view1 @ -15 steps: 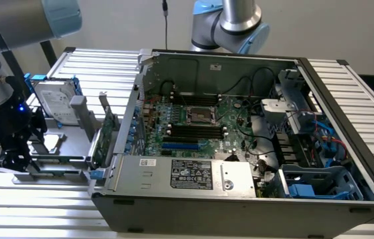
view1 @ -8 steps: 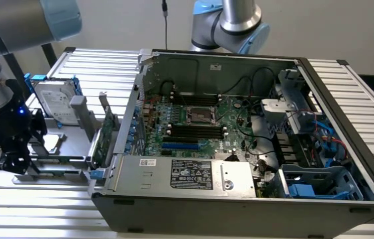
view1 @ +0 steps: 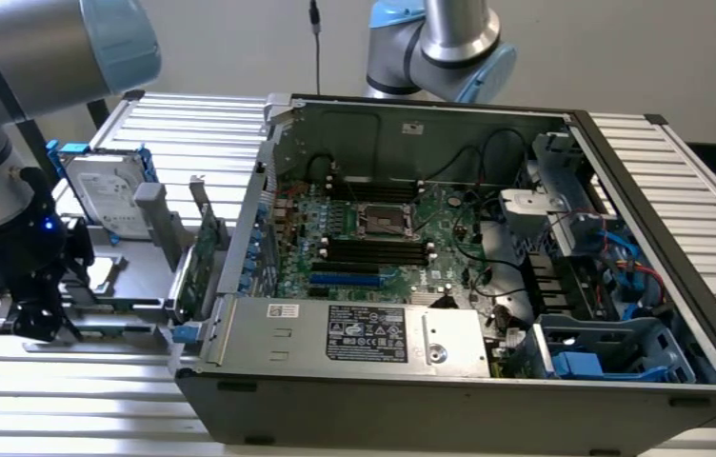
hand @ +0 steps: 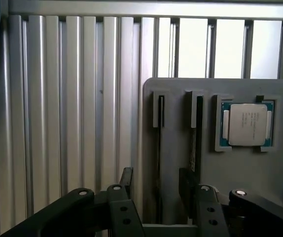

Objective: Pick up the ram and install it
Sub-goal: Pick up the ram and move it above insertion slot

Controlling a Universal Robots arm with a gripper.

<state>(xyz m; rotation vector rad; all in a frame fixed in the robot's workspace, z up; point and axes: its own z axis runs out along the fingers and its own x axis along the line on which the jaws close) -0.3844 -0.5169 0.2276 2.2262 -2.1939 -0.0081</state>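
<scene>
In the wrist view my gripper [hand: 157, 186] is open just above a grey holder block [hand: 240, 173]. Its two black fingers [hand: 126, 181] straddle a narrow slot in that block. A thin dark stick seen edge-on, the ram [hand: 159, 158], stands in this slot between the fingers, untouched. A second slot beside it holds a greenish edge-on strip [hand: 194, 145], partly behind the other finger. In the exterior view the gripper [view1: 34, 319] hangs low over the holder [view1: 123, 276] at the exterior view's left. The motherboard's long black slots [view1: 377, 252] lie in the open computer case [view1: 460, 381].
A silver processor chip [hand: 247, 124] rests in a recess of the holder. A hard drive [view1: 110, 195] and a taller green expansion card [view1: 212, 249] stand between the arm and the case. A second robot arm [view1: 441, 48] stands behind the case. The table is ribbed aluminium [hand: 72, 123].
</scene>
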